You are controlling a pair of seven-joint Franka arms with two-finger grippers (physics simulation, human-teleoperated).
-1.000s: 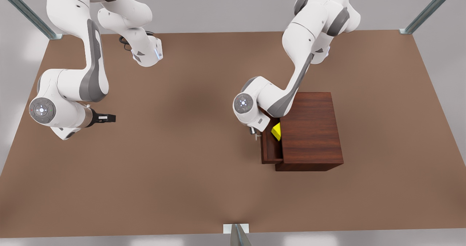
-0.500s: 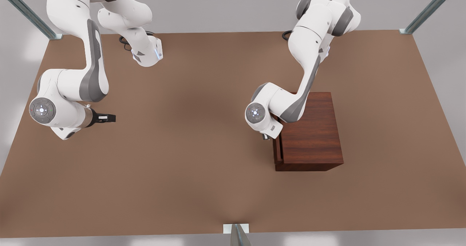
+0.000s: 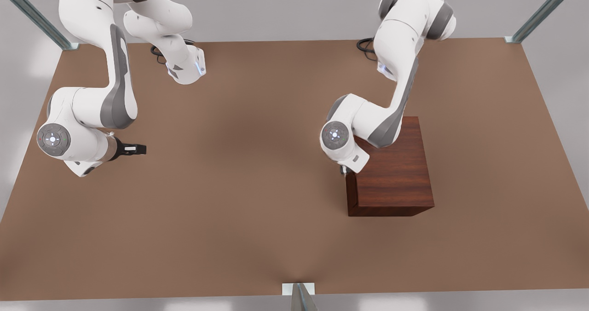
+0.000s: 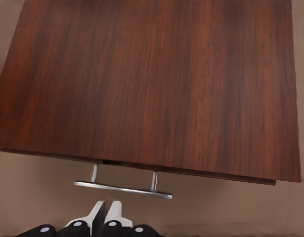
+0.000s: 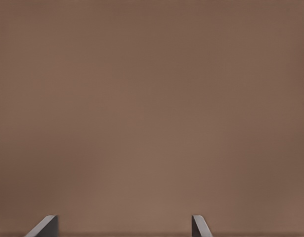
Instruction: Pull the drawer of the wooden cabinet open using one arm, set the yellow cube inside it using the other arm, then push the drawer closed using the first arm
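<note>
— Start with the big things. Where do they stand?

— The brown surface (image 3: 239, 200) carries the wooden cabinet (image 3: 395, 182) toward the front view's right. Its drawer (image 4: 142, 167) sits pushed in, front panel nearly flush with the cabinet face — the silver bar handle (image 4: 123, 188) stands out from it.

— And the arms?

— The left gripper (image 4: 103, 217) is at the drawer front, just short of the handle, fingers pressed together with nothing between them. The right gripper (image 3: 133, 149) hangs over bare surface at the front view's left, well apart from the cabinet, waiting; its fingertips (image 5: 45, 227) are spread wide and empty.

— The yellow cube?

— I cannot see it; the drawer is closed.
</note>
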